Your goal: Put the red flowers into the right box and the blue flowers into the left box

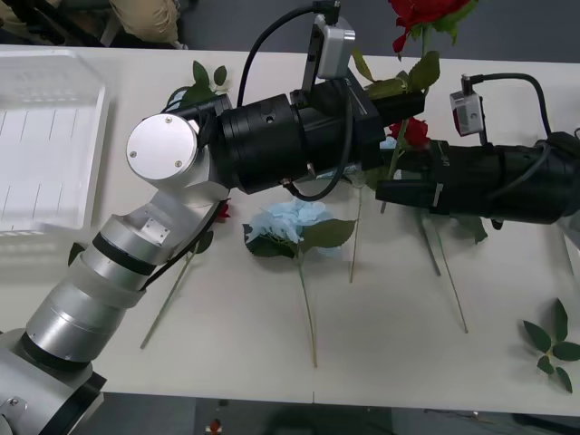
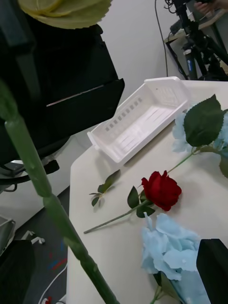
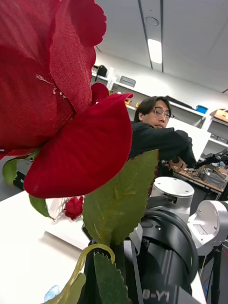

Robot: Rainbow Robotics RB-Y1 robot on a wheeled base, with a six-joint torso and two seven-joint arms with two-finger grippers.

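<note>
Fingers of the left gripper [image 1: 399, 122] clench a red rose [image 1: 419, 14] stem, bloom raised above the table [image 1: 390, 353].

A white slatted bin [image 2: 142, 118] sits on the table [image 2: 114, 237]. Near it lies a red rose [image 2: 161, 190], with pale blue flowers [image 2: 168, 249] just beside the rose. A green stem [image 2: 42, 190] crosses close to the camera.

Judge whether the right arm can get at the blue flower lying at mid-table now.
Probably yes: the blue flower lies uncovered well below the right end effector, though a red rose stem stands close by it.
</note>
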